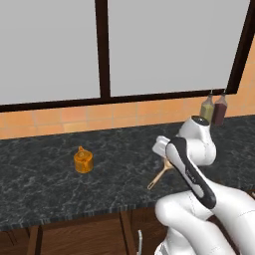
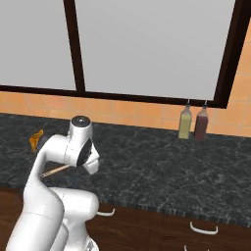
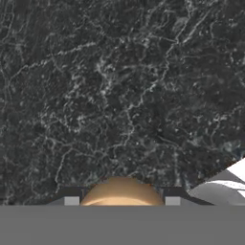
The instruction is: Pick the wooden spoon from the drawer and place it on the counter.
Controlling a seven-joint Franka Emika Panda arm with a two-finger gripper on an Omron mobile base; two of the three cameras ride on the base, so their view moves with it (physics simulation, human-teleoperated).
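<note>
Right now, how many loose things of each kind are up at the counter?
Bottles: 2, olive and dark red.
Jars: 1, orange jar.
Spoons: 1, wooden spoon, held by the gripper above the counter.
Total: 4.

In the left base view the arm's white links cover the bowl end of the wooden spoon [image 1: 158,178], so only its thin handle shows over the counter [image 1: 45,189]. In the right base view the arm hides most of the orange jar [image 2: 36,139] and all but a short piece of the spoon's handle. The gripper [image 3: 122,201] sits at the hand view's bottom edge, where the spoon's rounded bowl is cut off. Below the counter, the cabinet fronts [image 2: 162,225] run out of frame.
</note>
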